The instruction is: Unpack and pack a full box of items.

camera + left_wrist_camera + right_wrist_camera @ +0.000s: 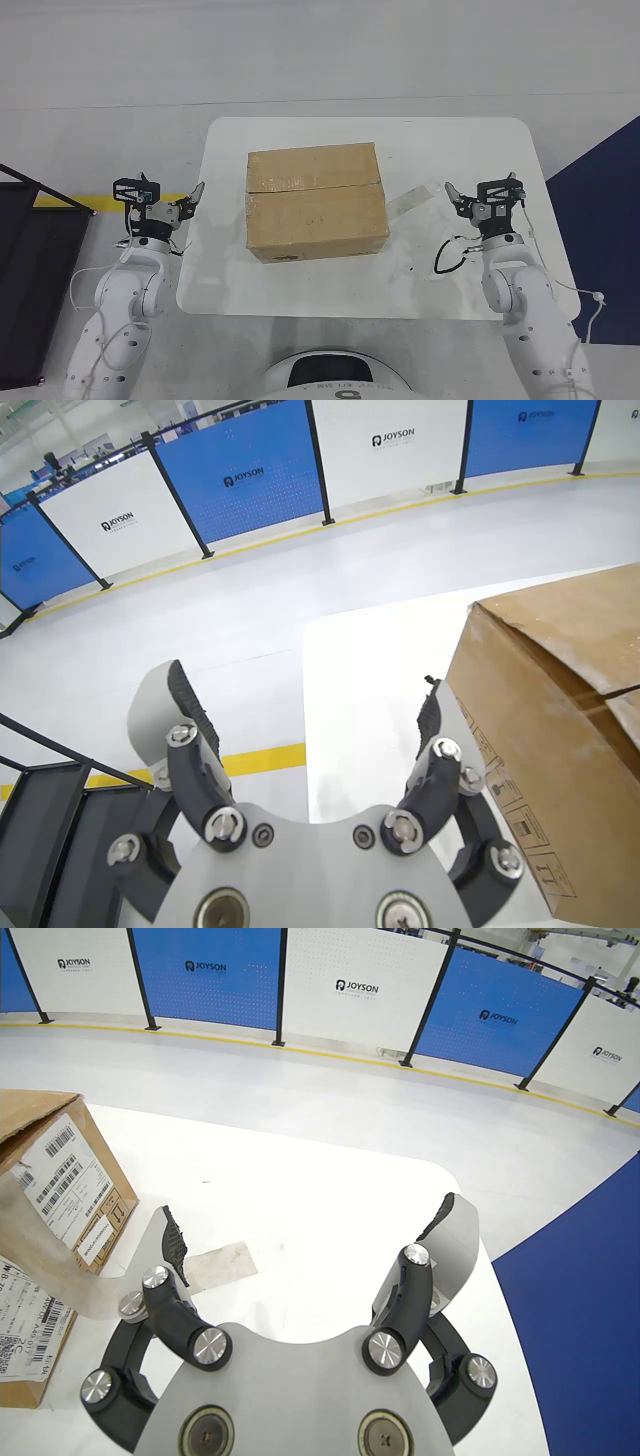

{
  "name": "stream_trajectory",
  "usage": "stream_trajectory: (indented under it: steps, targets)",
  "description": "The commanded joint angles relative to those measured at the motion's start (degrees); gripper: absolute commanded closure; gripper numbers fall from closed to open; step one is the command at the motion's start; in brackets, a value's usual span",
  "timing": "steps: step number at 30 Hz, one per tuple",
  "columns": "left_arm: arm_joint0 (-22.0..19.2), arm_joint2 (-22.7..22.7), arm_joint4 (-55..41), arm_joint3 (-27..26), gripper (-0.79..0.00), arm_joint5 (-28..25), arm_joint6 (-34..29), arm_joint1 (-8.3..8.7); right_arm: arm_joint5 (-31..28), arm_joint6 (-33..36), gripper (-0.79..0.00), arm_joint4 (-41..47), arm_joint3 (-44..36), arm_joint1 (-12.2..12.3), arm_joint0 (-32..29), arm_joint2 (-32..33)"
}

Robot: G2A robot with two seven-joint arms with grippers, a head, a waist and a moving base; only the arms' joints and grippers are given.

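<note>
**Cardboard box shut at mid-table, both grippers spread and empty**

Brown box [317,200] sits on the white table [450,140], roughly centred, long side across. Top flaps are down, with one seam running along the length. From the left wrist view the flap edge gapes slightly at the corner.

Left gripper [190,200] hangs at the table's left edge, level with the box's left end and apart from it. Fingers are wide apart with nothing between them. One finger is over the floor, the other over the tabletop just beside the box wall.

Right gripper [455,198] is over the right part of the table, apart from the box's right end. It is also fully spread and holding nothing.

Markings I can see:
- The right end of the box has a white shipping label [65,1168] with several barcodes and small text, plus a second label [25,1323] lower down with a square code.
- The left end has a column of printed handling symbols [520,825].
- A translucent strip of tape [225,1258] trails from the labelled end and lies flat on the table between the box and the right gripper.

Around the cell are blue and white barrier panels [250,490], each with a logo and wordmark. A yellow line [260,757] is on the floor, and a black frame [30,260] stands left of the table.
</note>
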Motion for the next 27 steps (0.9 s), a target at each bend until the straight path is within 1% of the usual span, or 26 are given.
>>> stream_trajectory:
  steps: [1, 6, 9, 17, 22, 27]
  targets:
    - [0.0, 0.0, 0.0, 0.0, -0.785, 0.0, 0.0, 0.0, 0.0, 0.0, -0.785, 0.0, 0.0, 0.0, 0.0, 0.0]
    - [0.0, 0.0, 0.0, 0.0, -0.785, 0.0, 0.0, 0.0, -0.06, 0.02, -0.785, 0.06, 0.04, -0.01, -0.01, -0.02]
    - [0.0, 0.0, 0.0, 0.0, -0.785, 0.0, 0.0, 0.0, -4.2, 1.09, -0.785, 0.51, -0.26, 0.08, 0.28, -0.55]
    - [0.0, 0.0, 0.0, 0.0, -0.785, 0.0, 0.0, 0.0, -9.65, 5.41, -0.785, 0.06, -2.14, 0.19, 1.55, -1.76]
    - [0.0, 0.0, 0.0, 0.0, -0.785, 0.0, 0.0, 0.0, -10.98, 8.07, -0.785, -0.19, -0.17, 0.06, 4.54, -3.64]
    - [0.0, 0.0, 0.0, 0.0, -0.785, 0.0, 0.0, 0.0, -15.93, 10.3, -0.785, 2.17, 3.08, -0.07, 8.39, -6.18]
